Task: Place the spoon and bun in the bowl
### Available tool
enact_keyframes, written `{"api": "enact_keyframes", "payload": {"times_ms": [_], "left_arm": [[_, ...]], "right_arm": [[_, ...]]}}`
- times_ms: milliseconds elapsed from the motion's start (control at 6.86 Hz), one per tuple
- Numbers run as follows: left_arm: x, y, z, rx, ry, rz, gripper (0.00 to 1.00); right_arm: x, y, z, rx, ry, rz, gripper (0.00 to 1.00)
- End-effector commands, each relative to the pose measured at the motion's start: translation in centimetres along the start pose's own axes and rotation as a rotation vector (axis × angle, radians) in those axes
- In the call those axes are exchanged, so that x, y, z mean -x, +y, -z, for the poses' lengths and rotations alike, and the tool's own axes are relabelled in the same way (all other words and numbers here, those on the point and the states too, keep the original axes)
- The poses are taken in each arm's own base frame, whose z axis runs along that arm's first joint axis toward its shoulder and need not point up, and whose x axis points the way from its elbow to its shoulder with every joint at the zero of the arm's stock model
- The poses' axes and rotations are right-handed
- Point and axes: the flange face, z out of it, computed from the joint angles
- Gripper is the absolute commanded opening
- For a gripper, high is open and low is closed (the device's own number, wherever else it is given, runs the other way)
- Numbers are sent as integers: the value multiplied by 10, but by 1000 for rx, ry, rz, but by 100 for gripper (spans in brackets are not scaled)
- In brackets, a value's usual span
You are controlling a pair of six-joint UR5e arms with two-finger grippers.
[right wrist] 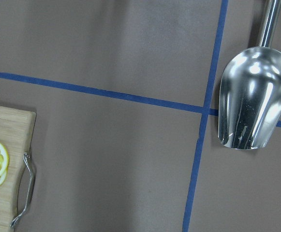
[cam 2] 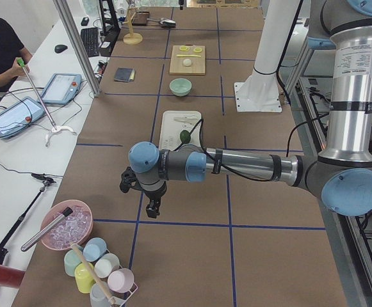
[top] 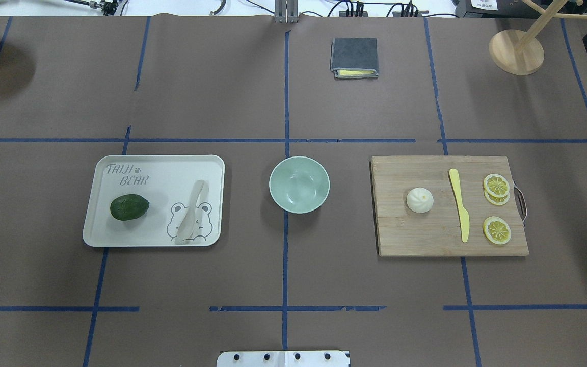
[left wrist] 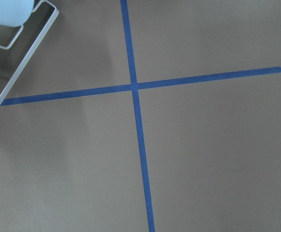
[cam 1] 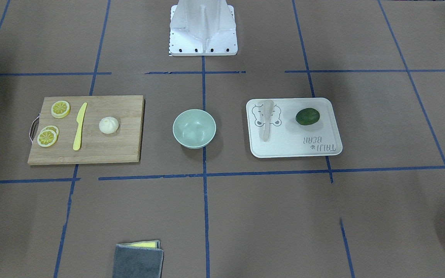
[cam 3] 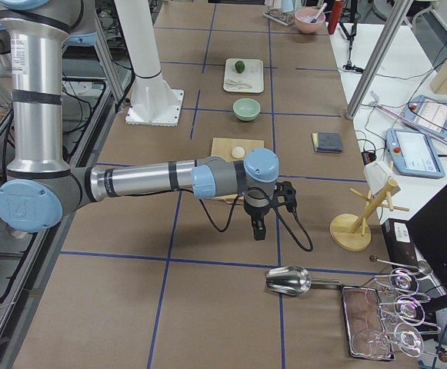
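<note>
The pale spoon (cam 1: 266,119) (top: 191,214) lies on the white bear-print tray (cam 1: 284,148) (top: 156,168). The white bun (cam 1: 108,125) (top: 420,200) sits on the wooden cutting board (cam 1: 110,150) (top: 416,234). The empty mint-green bowl (cam 1: 194,128) (top: 299,184) stands between them. Neither arm shows in the overhead or front views. My left gripper (cam 2: 152,208) hangs over the table far from the tray, seen only in the exterior left view. My right gripper (cam 3: 258,229) hangs beyond the cutting board, seen only in the exterior right view. I cannot tell whether either is open or shut.
A dark green avocado (top: 129,207) lies on the tray. A yellow knife (top: 459,204) and lemon slices (top: 497,230) lie on the board. A metal scoop (right wrist: 255,104) lies near the right gripper. A folded grey cloth (top: 354,57), pink ice bowl (cam 2: 67,224) and cups (cam 2: 99,268) stand further off.
</note>
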Motion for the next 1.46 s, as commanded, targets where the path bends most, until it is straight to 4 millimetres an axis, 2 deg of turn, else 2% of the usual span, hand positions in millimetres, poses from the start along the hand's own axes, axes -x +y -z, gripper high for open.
{"api": "enact_keyframes", "payload": {"times_ms": [0,146,292,583,729,875,1021,1167,1312], "left_arm": [[-12,-9,14,-27,-5,-26,100],[-14,-6,17,-34,-15,-29,100],[-25,-6,28,-53,-68,-64,100],[-28,-8,26,-63,-70,-87,100],[-71,-21,-6,-47,13,-199,100],[-120,-25,-32,-16,122,-236,100],[-202,-35,-43,0,199,-256,100],[-289,-38,-45,-13,253,-242,100],[-364,-50,-48,-36,269,-209,100]], "right_arm": [[1,5,1,0,1,0,100],[1,6,2,-1,-1,1,100],[0,6,1,1,1,-2,100],[1,4,0,0,-1,2,100],[-1,6,-2,1,-1,1,100],[-2,6,-2,1,4,1,100],[-4,6,-5,4,5,9,100],[-4,6,-5,4,4,14,100],[-4,6,-4,3,1,13,100]]}}
